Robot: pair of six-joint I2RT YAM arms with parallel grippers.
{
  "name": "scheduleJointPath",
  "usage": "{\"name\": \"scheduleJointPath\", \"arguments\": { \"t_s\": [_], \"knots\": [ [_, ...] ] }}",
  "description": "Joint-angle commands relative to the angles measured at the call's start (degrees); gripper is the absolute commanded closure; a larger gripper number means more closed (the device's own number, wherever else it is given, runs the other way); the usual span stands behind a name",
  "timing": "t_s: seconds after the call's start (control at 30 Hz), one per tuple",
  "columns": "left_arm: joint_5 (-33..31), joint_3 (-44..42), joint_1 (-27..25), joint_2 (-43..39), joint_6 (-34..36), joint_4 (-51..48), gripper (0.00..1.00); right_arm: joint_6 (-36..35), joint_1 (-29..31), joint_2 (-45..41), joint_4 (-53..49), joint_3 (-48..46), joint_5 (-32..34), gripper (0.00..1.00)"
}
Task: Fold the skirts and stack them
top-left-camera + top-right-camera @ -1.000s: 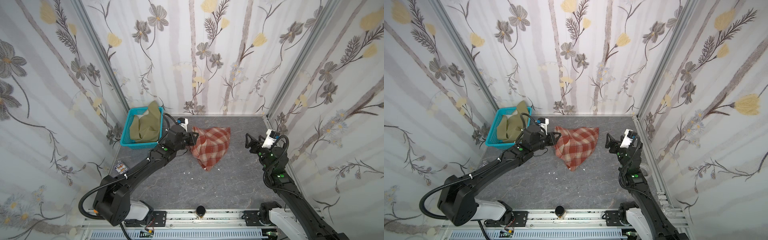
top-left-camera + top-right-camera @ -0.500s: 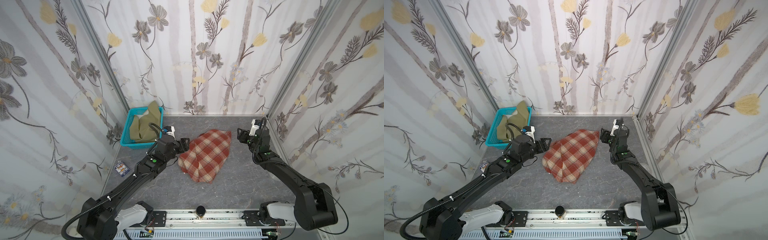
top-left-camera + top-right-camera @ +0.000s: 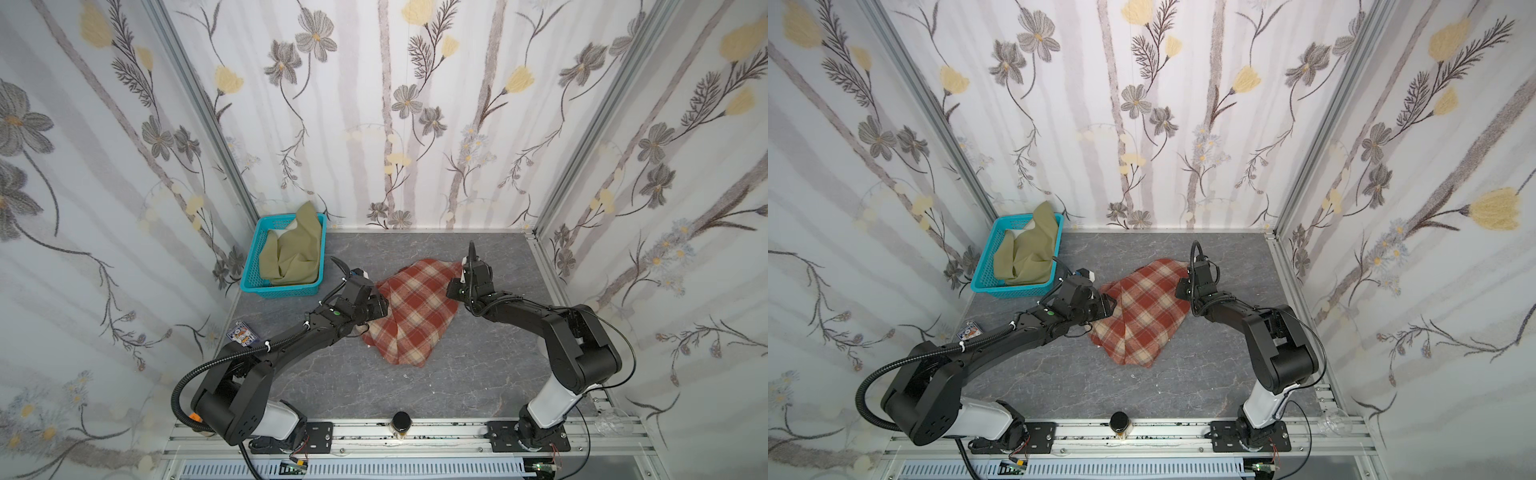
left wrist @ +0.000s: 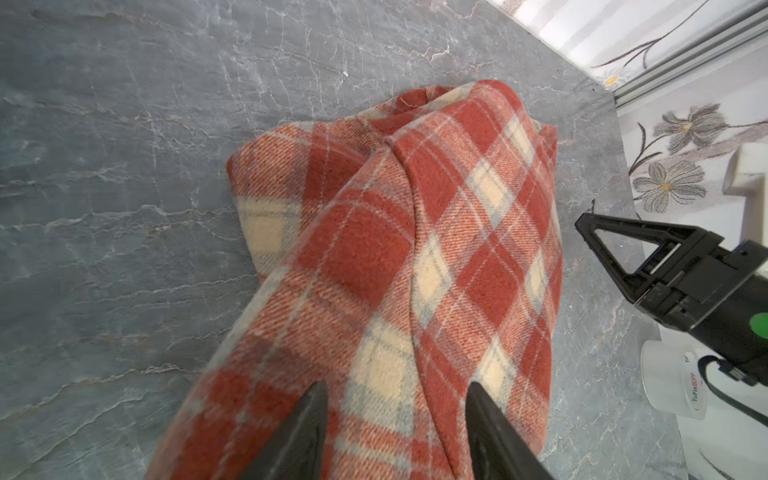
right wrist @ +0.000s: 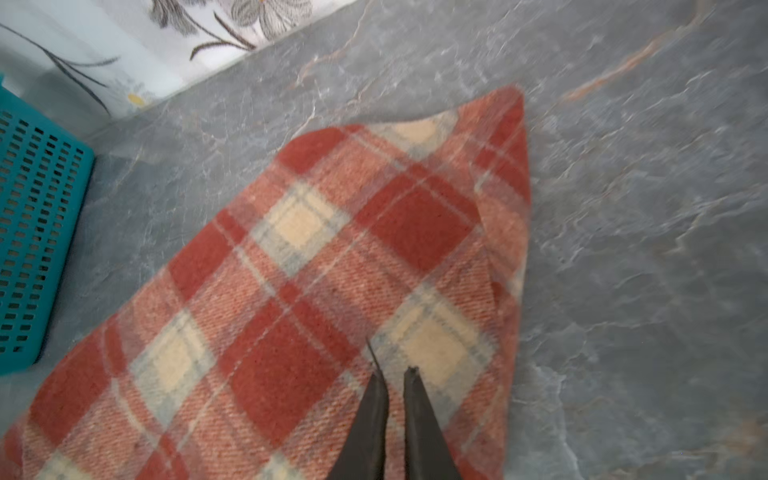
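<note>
The rust-red and cream plaid skirt (image 3: 415, 309) (image 3: 1144, 311) lies crumpled mid-table, with one fold over another. My left gripper (image 3: 381, 309) (image 4: 397, 392) sits at its left edge, open, its fingers (image 4: 299, 428) apart with a plaid ridge running between them. My right gripper (image 3: 454, 289) (image 5: 392, 370) is at the skirt's right edge. Its fingers (image 5: 370, 419) are closed to a thin slit with plaid cloth in it. The olive-green skirt (image 3: 293, 253) (image 3: 1027, 255) is heaped in the basket, apart from both grippers.
The turquoise mesh basket (image 3: 253, 286) (image 5: 37, 232) stands at the back left against the wall. A small printed card (image 3: 241, 334) lies by the left wall. A dark-lidded jar (image 3: 402, 422) sits on the front rail. Patterned walls enclose three sides.
My right arm swung in from the right side to the plaid skirt's edge and its jaws closed. The left gripper came nearer the front, and the skirt shifted and spread that way.
</note>
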Motion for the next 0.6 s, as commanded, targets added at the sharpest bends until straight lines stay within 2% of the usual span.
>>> {"name": "scheduleJointPath", "arguments": {
  "t_s": [0.0, 0.1, 0.27, 0.33, 0.43, 0.5, 0.57],
  "knots": [
    [-0.94, -0.33, 0.0, 1.44, -0.55, 1.3, 0.45, 3.04, 0.72, 1.26, -0.28, -0.51, 1.58, 0.89],
    [-2.08, 0.0, 0.0, 3.5, 0.44, 1.54, 0.46, 4.89, 1.25, 1.96, 1.52, -2.49, -0.68, 0.91],
    [-3.86, 1.22, 0.01, 6.23, 1.02, 1.82, 0.47, 6.33, 3.46, 1.09, 2.38, -4.63, 0.58, 0.93],
    [-3.86, 1.66, 0.05, 4.93, 2.38, 1.74, 0.44, 6.55, 3.85, -1.21, 2.91, -6.01, -0.01, 0.92],
    [-2.82, 1.08, 0.01, -0.29, 4.57, 0.9, 0.37, 6.07, 4.38, -6.54, 2.22, -8.34, 0.06, 0.73],
    [-1.16, 0.31, 0.01, -4.19, 4.84, -0.99, 0.33, 5.51, 4.78, -10.45, 0.91, -11.24, -0.1, 0.56],
    [1.17, -0.06, -0.32, -6.71, 4.67, -3.0, 0.31, 5.65, 4.88, -13.59, -0.04, -13.54, -0.72, 0.47]
  ]
}}
